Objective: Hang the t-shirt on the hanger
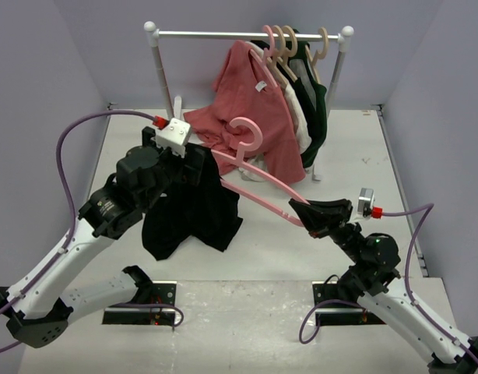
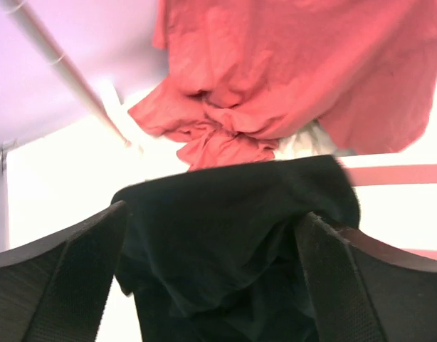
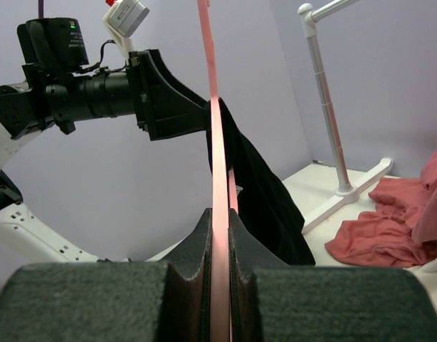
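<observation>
**A:** Where's the t-shirt (image 1: pixel 188 214) at right now?

**B:** It's draped over the left end of the hanger (image 3: pixel 217 178), roughly 9 o'clock from the middle of the worktop (image 1: pixel 301 257) in the top view. The rest dangles in folds. Can't tell if the hem touches down.

**A:** And the tools?

**B:** Left tool (image 2: pixel 211 217) is released, fingers (image 2: pixel 62 285) spread wide with the black cloth between them. Right tool (image 3: pixel 220 221) is clenched on the hanger's other end, about 4 o'clock, and the hanger sits tilted.

**A:** Anything behind?

**B:** Rack (image 1: pixel 247 34) at 12 o'clock, with a red shirt (image 1: pixel 251 109) hanging off it, lower part bunched on the worktop.
</observation>
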You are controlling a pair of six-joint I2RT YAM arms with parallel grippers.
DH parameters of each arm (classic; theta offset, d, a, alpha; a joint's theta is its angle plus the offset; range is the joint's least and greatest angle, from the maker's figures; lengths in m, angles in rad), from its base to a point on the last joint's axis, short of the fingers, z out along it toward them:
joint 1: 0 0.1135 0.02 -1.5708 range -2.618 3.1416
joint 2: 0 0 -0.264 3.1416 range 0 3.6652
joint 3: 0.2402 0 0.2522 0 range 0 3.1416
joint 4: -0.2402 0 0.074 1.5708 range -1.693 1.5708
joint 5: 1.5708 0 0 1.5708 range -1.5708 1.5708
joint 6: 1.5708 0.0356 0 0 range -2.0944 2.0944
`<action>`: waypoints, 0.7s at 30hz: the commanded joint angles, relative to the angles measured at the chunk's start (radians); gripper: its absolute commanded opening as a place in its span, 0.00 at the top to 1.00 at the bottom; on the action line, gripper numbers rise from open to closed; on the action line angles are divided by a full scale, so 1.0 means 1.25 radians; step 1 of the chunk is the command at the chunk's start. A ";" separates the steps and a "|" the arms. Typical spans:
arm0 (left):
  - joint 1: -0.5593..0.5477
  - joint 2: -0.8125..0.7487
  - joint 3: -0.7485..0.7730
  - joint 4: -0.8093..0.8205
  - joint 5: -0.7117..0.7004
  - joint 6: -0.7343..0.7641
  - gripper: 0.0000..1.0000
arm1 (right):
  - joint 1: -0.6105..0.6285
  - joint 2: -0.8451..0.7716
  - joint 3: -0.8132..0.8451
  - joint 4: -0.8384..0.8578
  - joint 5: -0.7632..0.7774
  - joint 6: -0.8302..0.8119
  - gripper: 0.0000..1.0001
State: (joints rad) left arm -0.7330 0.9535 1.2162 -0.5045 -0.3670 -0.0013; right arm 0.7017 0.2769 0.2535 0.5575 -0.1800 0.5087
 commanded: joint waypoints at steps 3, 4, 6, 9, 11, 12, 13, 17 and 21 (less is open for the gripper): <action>0.005 0.039 0.003 0.044 0.211 0.140 0.21 | 0.002 0.005 0.031 0.085 -0.048 0.016 1.00; 0.005 0.046 0.007 0.038 0.232 0.148 0.26 | 0.002 0.007 0.034 0.085 -0.053 0.016 1.00; 0.005 0.077 0.032 0.001 0.309 0.169 0.36 | 0.002 0.011 0.040 0.085 -0.064 0.014 1.00; 0.004 0.101 0.057 -0.045 0.374 0.198 0.52 | 0.002 0.009 0.043 0.085 -0.065 0.012 1.00; 0.005 0.118 0.073 -0.075 0.404 0.207 0.59 | 0.002 0.006 0.043 0.085 -0.063 0.012 1.00; 0.005 0.123 0.077 -0.087 0.422 0.216 0.62 | 0.002 0.005 0.044 0.085 -0.063 0.012 1.00; 0.005 0.125 0.078 -0.088 0.431 0.221 0.66 | 0.002 0.007 0.045 0.085 -0.066 0.012 1.00; 0.005 0.120 0.078 -0.079 0.439 0.231 0.67 | 0.002 0.013 0.051 0.085 -0.083 0.013 1.00; 0.005 0.101 0.079 -0.059 0.431 0.232 0.72 | 0.002 0.006 0.049 0.087 -0.089 0.015 1.00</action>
State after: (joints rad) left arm -0.7265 1.1098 1.2724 -0.6120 0.1136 0.2561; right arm 0.6991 0.2905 0.2552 0.5579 -0.2272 0.5060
